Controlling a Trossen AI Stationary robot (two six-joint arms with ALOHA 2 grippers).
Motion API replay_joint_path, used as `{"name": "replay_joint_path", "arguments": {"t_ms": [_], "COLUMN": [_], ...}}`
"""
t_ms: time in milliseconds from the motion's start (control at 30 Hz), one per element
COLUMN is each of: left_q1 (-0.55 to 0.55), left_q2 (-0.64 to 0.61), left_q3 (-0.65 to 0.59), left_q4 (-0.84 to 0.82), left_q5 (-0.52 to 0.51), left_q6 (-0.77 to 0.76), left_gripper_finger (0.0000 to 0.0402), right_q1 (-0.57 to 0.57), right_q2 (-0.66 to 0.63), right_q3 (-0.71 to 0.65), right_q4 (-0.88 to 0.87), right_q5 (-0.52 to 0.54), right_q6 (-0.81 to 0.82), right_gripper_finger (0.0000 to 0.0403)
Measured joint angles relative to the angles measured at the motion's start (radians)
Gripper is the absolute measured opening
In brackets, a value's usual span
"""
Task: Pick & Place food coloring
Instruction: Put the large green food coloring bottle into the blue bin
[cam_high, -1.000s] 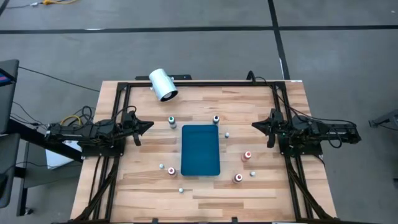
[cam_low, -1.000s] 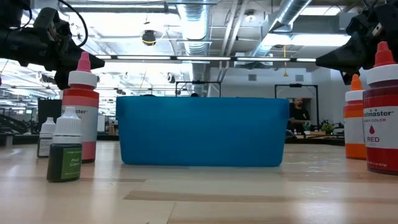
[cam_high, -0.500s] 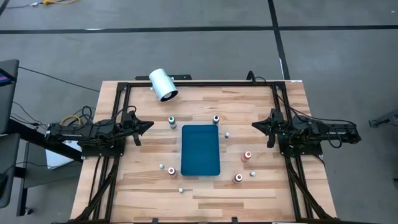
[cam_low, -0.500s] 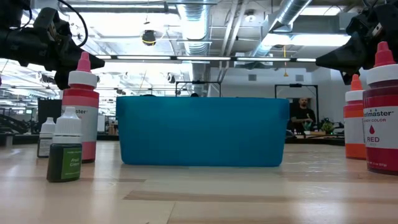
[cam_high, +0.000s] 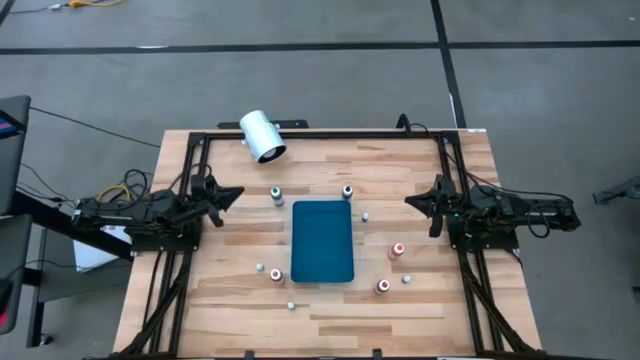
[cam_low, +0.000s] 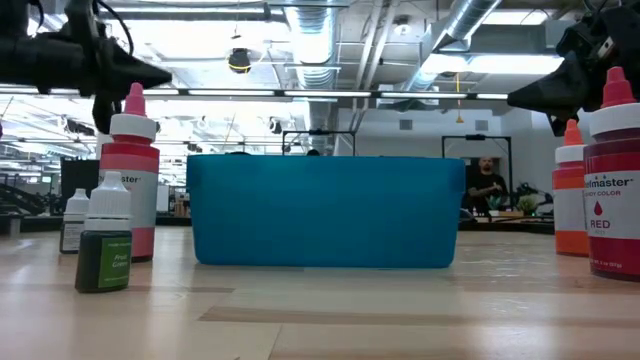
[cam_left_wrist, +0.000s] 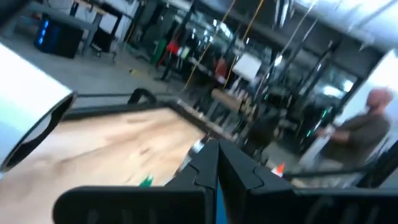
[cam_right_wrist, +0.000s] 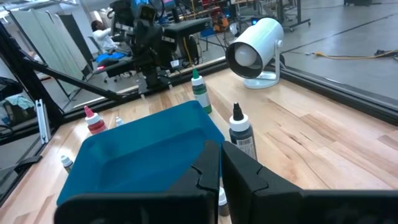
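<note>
Two dark robot hands hover at opposite edges of the pale wooden tabletop (cam_high: 420, 300), each with fingers pressed together and holding nothing. Between the left hand (cam_high: 232, 193) and the right hand (cam_high: 412, 201) lies the flat blue rectangular tray (cam_high: 322, 241). Several small food coloring bottles (cam_high: 397, 250) stand scattered around that tray, well apart from both hands. Beyond the left hand, a white cylindrical lamp (cam_high: 262, 136) sits near the tabletop's far edge.

Wood-plank table (cam_high: 420, 170), somewhat glossy; blue tray (cam_high: 322, 242) smooth plastic; bottles (cam_low: 126, 185) glossy plastic.
</note>
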Motion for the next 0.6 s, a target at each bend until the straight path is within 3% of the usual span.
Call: {"name": "replay_joint_path", "arguments": {"t_ms": [133,267,600], "left_q1": [0.000,0.000,0.001], "left_q2": [0.031,0.155,0.639], "left_q3": [0.064,0.194,0.649], "left_q4": [0.052,0.013,-0.577], "left_q5": [0.002,-0.002,-0.128], "left_q6": [-0.006,0.045,0.029], "left_gripper_finger": [0.0000,0.0000,0.0000], "right_q1": [0.000,0.000,0.000], "right_q2": [0.000,0.000,0.000], "right_q3": [0.000,0.000,0.000], "right_q4": [0.001,0.002,0.014], "right_q5": [0.000,0.024,0.027], "right_q6": [-0.002,-0.086,-0.095], "right_gripper_finger": [0.0007,0.0007,0.0007]}}
